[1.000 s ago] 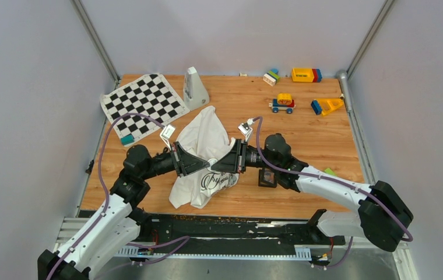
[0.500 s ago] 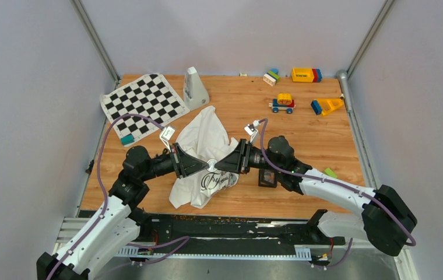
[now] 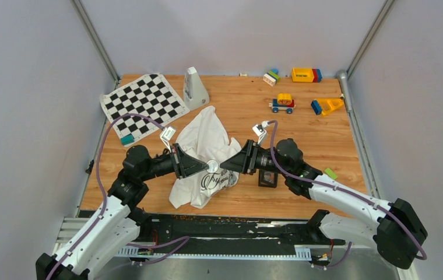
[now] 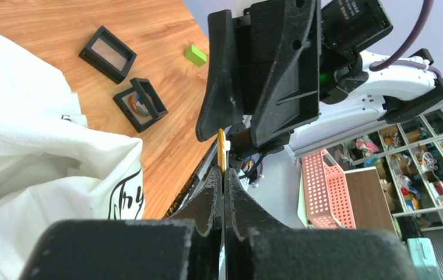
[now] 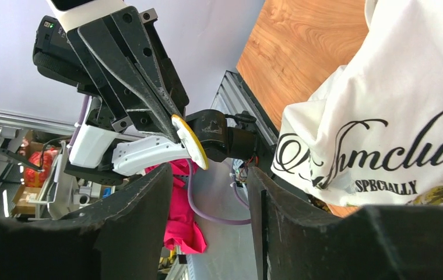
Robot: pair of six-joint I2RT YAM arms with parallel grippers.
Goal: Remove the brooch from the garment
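The brooch (image 3: pixel 212 165) is a small gold-rimmed disc, pinched at its edge by my shut left gripper (image 3: pixel 207 166). In the left wrist view the brooch (image 4: pixel 221 150) sticks up edge-on from the gripper's (image 4: pixel 223 172) closed tips, with no cloth on it. My right gripper (image 3: pixel 224 165) faces it from the right, open and a little apart from it. In the right wrist view the brooch (image 5: pixel 190 141) shows beyond the open gripper (image 5: pixel 210 170). The garment (image 3: pixel 204 140), a white T-shirt with black script (image 4: pixel 32 146), lies crumpled below both grippers (image 5: pixel 394 116).
Two black square frames (image 4: pixel 108 53) (image 4: pixel 140 104) and a green block (image 3: pixel 330 172) lie right of the shirt. A chequered mat (image 3: pixel 143 105) and a white metronome-shaped object (image 3: pixel 194 87) sit at the back left. Toy blocks and a toy car (image 3: pixel 282 103) lie at the back right.
My right gripper has opened and drawn back to the right, away from the brooch. The left gripper stays where it was, still shut on the brooch.
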